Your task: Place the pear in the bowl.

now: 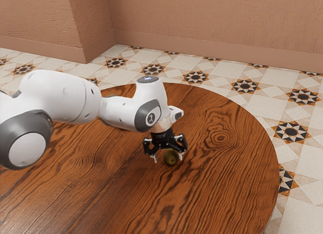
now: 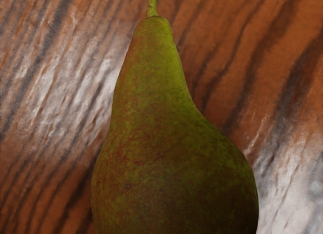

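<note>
While the claw stands wide open about the pear, gripping nothing, inside the rounded edge of the table, centre it across the belly before closing.

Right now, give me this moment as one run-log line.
green-brown stemmed pear: lying on round brown wooden table | black two-finger gripper: open, straddling pear | grasp: not closed | place: pending

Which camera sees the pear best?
The wrist view, because it shows the pear up close, with its stem, narrow neck and green, reddish skin. The exterior view shows it as a small, dark, rounded shape at the gripper.
</note>
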Controlling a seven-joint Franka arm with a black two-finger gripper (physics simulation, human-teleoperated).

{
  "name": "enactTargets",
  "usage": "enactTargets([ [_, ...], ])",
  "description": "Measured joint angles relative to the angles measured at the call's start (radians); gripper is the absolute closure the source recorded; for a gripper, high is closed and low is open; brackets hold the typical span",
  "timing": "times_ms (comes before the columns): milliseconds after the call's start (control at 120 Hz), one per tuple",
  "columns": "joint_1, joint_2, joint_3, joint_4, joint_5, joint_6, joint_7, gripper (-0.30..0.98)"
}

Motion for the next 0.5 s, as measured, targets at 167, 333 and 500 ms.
enactTargets([
  [167,0.002,0.006,0.017,0.006,-0.032,0.005,-0.023,0.0],
  [333,0.002,0.008,0.019,0.008,-0.084,-0.005,-0.075,0.0],
  [500,0.002,0.022,0.019,0.015,-0.055,-0.009,-0.116,0.01],
])
